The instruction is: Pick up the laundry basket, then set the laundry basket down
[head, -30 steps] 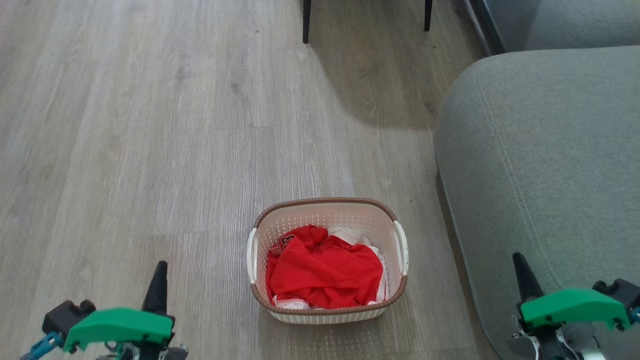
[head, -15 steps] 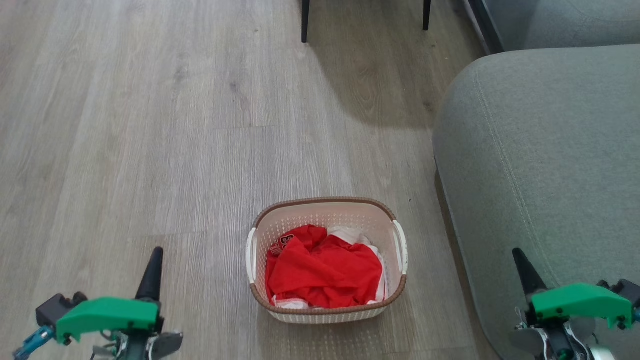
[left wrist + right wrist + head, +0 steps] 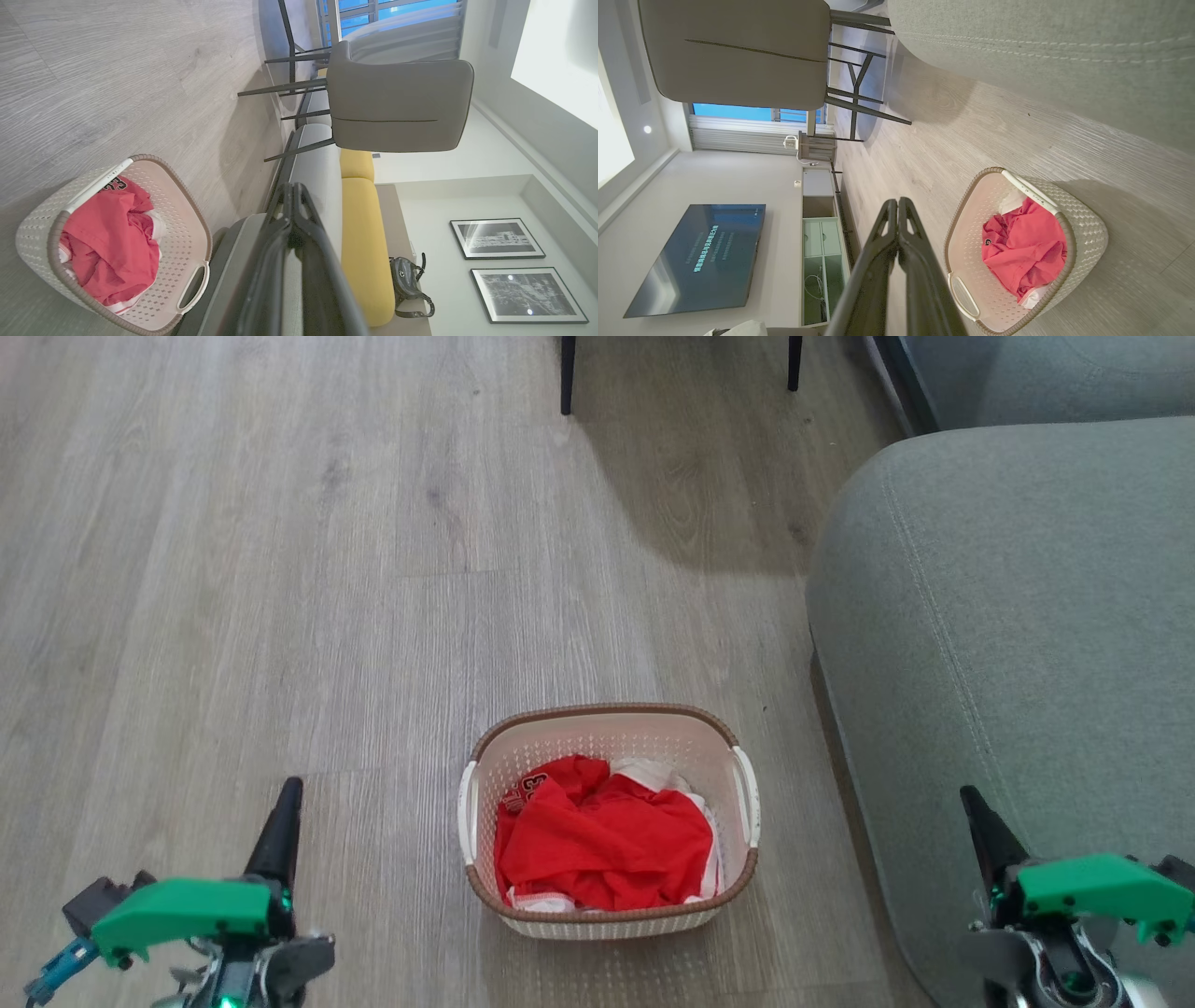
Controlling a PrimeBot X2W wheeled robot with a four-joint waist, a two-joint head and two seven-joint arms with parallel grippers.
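Note:
The laundry basket (image 3: 607, 745), cream-white and perforated with a brown rim, stands on the wood floor with white handles on its two short sides. Red and white clothes (image 3: 607, 845) lie in it. My left gripper (image 3: 285, 791) is at the lower left, well apart from the basket, its fingers shut on nothing. My right gripper (image 3: 971, 801) is at the lower right, over the sofa's edge, also shut and empty. The left wrist view has the basket (image 3: 187, 242) left of the closed left gripper (image 3: 292, 187). In the right wrist view the basket (image 3: 966, 233) lies right of the closed right gripper (image 3: 896, 203).
A grey sofa (image 3: 1008, 616) runs close along the basket's right side. Two dark chair legs (image 3: 566, 373) stand on the floor at the far end. Open wood floor (image 3: 280, 569) spreads to the left and ahead of the basket.
Both grippers have crept a little forward, up the head view, the left one more than the right. The basket has stayed where it was.

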